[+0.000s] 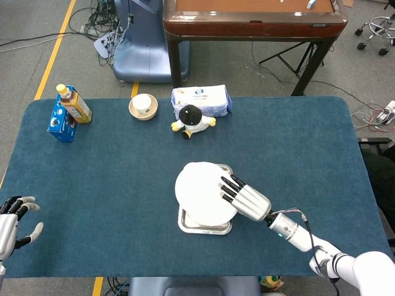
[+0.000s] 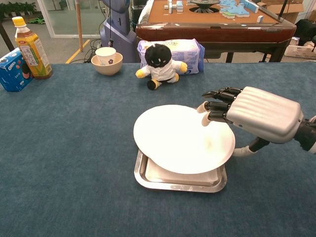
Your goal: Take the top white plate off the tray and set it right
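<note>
- Plate (image 2: 180,140), white and round, lies on top of the metal tray (image 2: 177,181) near the middle of the blue worktop (image 1: 111,179), overhanging the tray's left and far edges.
- The right hand (image 2: 256,116) is over the plate's right rim, palm down; its fingertips (image 2: 206,105) are bent down onto the upper surface of the plate, while the thumb reaches under the rim on the right side. The head view shows the same hand (image 1: 244,197) covering the plate's right portion, with the forearm running off toward the lower right.
- Whether the plate is fully clamped between fingers and thumb cannot be told for sure; the fingers touch it from above and the thumb sits low beside the edge.
- The left hand (image 1: 11,223) is at the near left edge of the worktop, well apart from the tray, fingers spread and holding nothing.
- At the far side stand a plush doll (image 2: 159,61) in front of a tissue pack (image 2: 185,49), a bowl with a cup inside (image 2: 108,61), a bottle (image 2: 30,48) and a blue box (image 2: 14,70).
</note>
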{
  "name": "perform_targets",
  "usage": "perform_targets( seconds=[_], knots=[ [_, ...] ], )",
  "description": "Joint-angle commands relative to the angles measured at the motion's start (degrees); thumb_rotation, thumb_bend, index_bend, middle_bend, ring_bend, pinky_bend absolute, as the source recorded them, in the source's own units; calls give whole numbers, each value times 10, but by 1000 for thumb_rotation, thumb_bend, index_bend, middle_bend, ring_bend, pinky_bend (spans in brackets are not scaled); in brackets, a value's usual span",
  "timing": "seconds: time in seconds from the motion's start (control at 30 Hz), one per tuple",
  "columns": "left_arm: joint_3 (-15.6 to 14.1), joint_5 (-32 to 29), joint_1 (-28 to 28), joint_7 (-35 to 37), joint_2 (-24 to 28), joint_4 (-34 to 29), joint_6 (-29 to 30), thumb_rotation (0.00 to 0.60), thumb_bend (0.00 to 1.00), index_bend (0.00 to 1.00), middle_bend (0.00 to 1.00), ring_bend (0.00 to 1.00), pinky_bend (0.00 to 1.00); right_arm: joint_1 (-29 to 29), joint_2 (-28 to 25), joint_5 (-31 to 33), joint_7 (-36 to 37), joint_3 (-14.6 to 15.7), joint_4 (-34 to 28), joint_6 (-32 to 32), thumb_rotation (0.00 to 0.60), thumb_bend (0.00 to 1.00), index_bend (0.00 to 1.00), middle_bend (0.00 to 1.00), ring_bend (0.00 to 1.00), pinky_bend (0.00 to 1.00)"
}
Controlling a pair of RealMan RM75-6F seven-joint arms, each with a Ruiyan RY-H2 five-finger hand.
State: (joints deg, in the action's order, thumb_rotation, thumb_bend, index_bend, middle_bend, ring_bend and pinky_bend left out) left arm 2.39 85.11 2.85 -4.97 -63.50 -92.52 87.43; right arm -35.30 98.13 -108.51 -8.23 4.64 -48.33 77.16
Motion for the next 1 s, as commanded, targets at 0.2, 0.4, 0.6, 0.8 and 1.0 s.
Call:
perform_targets(
  seconds=[0.2, 0.4, 0.6, 0.8, 1.0],
  knots=[
    [0, 1, -1, 1, 0, 0, 1, 600, 274, 419, 301, 188, 319, -2, 21, -3, 27, 8, 34, 20, 600, 229, 320, 223, 100, 183],
    [-1, 4, -2, 5, 2, -1, 3, 600, 274, 419, 301, 188, 319, -2, 34, -2, 45, 10, 57, 33, 600, 328, 319, 226, 101, 184],
    [-1, 5, -2, 5, 2, -2, 4, 600, 274, 419, 301, 188, 319, -1, 44, 0, 50, 14, 71, 39, 600, 361, 332, 227, 101, 184],
    [-1, 5, -3, 6, 3, -1, 5, 600, 274, 419, 301, 188, 318, -1, 51, 3, 48, 13, 82, 47, 600, 367, 393, 228, 100, 184],
    [-1, 5, -3, 5, 3, -2, 4, 600, 274, 419, 301, 187, 319, 0, 57, 8, 50, 13, 89, 54, 600, 367, 420, 228, 101, 185]
  ],
)
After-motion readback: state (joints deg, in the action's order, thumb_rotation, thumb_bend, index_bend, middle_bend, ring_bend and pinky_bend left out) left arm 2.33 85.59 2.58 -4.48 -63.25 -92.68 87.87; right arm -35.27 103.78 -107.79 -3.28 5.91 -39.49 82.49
